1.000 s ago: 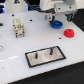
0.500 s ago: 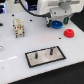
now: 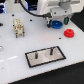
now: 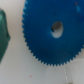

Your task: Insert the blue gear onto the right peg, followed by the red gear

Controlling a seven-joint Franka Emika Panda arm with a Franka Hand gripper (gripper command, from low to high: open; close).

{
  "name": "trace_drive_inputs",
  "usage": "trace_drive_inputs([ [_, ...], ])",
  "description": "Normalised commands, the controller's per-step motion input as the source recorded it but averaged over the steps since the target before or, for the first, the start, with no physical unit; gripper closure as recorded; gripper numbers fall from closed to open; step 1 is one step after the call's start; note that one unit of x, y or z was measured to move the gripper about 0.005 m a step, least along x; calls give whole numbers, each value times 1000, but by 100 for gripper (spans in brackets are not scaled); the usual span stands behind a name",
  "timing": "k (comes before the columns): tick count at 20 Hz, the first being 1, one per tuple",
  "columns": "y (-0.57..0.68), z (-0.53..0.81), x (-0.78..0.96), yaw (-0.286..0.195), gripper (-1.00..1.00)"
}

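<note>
While the exterior view is coarse, the layout can be read from front to back. Nearest the camera, a grey plate (image 3: pixel 45 56) with a black border lies flat on the white table (image 3: pixel 15 72). Two short dark pins stand upright on it: the right peg (image 3: pixel 50 50) toward the exterior view's right, and the other peg (image 3: pixel 37 55) toward the exterior view's left. Both pins are bare.

Further back and toward the exterior view's right, the red gear (image 3: pixel 69 33) rests flat on the table, well apart from the plate. Toward the exterior view's left, at a similar depth, a small beige fixture (image 3: pixel 19 27) stands on the table.

Behind these, the gripper (image 3: pixel 56 23) hangs low at the end of the white arm, directly over the blue gear (image 3: pixel 59 23). The blue gear shows only partly beneath and beside the tool, lying near the red gear and just to the exterior view's left of it. Whether the fingers touch the gear cannot be told, and whether the jaws stand apart or together cannot be told from either view.

In the wrist view, the blue gear (image 4: pixel 54 33) fills most of the picture, toothed rim and central hole plain, seen face-on. A dark green object (image 4: pixel 3 35) sits at the picture's edge, apart from the gear; what it is cannot be made out.
</note>
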Motion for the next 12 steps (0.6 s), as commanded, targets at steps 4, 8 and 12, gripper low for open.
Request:
trace_drive_inputs([
  [4, -10, 2, -15, 0, 100],
  [8, -3, 144, 92, 0, 100],
  [12, -96, 603, 375, 0, 100],
])
